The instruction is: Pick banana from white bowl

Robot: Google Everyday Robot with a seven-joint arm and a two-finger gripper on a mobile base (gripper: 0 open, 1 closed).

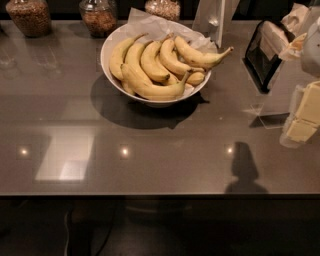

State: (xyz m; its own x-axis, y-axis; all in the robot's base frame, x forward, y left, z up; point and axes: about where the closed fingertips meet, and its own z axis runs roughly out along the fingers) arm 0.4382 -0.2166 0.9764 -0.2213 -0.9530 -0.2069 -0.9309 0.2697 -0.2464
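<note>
**Asker:** Camera view — where is the gripper?

**Describer:** The gripper (pixel 214 22) shows as pale fingers at the right edge, well to the right of the white bowl (pixel 106 52). How far open it is cannot be told. The banana is not in its hold.

**Asker:** And the banana?

**Describer:** The banana (pixel 197 56) lies on top of the pile at the bowl's right side, well to the left of the gripper. Its long axis runs roughly left to right, and its thin stem pokes out over the right rim. The other bananas (pixel 150 62) press against its left and near sides.

**Asker:** The surface, the room?

**Describer:** A glossy grey-brown counter (pixel 150 150) mirrors small lights. Glass jars (pixel 30 15) line the back edge. A dark stand (pixel 262 55) sits to the right, well apart from the bowl. The move likely needs a reach to the left and downward. Above the banana it is open — beside it, tight.
</note>
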